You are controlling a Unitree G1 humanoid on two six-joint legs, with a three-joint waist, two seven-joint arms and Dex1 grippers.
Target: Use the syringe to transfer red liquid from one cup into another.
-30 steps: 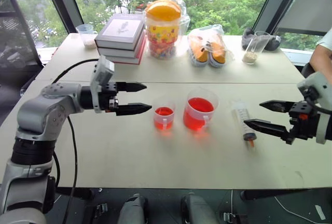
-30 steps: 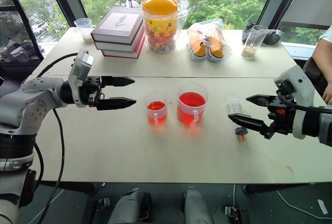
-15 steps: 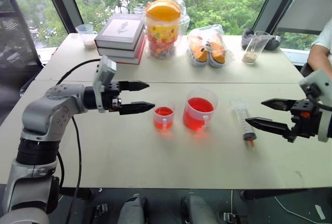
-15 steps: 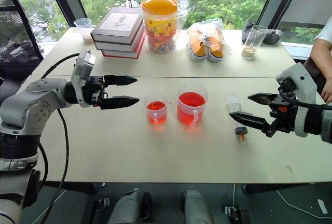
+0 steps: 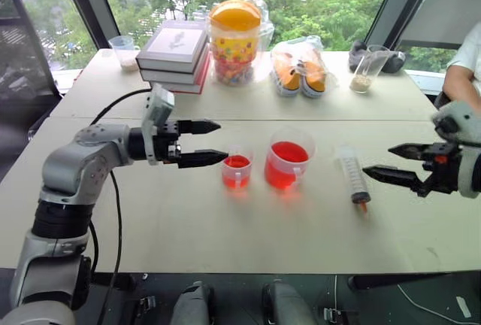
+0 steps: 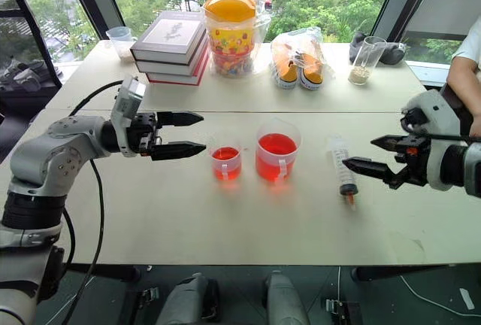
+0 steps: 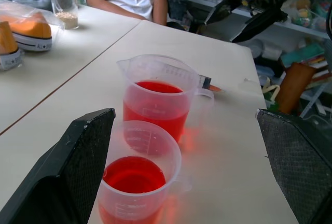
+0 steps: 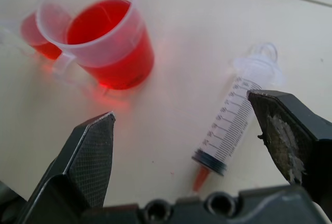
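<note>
The clear syringe [image 5: 352, 175] lies flat on the table right of the cups, its orange tip toward the near edge. The wider lipped cup [image 5: 289, 159] holds red liquid [image 5: 290, 152]. Just left of it stands the small cup [image 5: 237, 170], also holding red liquid. My right gripper [image 5: 388, 161] hovers open just right of the syringe, nothing between its fingers; the syringe [image 8: 231, 126] lies between them in the right wrist view. My left gripper [image 5: 213, 141] is open, level, pointing at the small cup [image 7: 136, 175] from its left.
At the table's far side stand a stack of books [image 5: 176, 47], a candy jar with an orange lid [image 5: 236, 41], bagged shoes [image 5: 301, 68] and two clear cups with grains [image 5: 368, 68] [image 5: 125, 49]. A person's arm [image 5: 460, 77] is at the right edge.
My right gripper has drawn back to the right, away from the syringe, which it overlapped before. The left gripper has barely moved.
</note>
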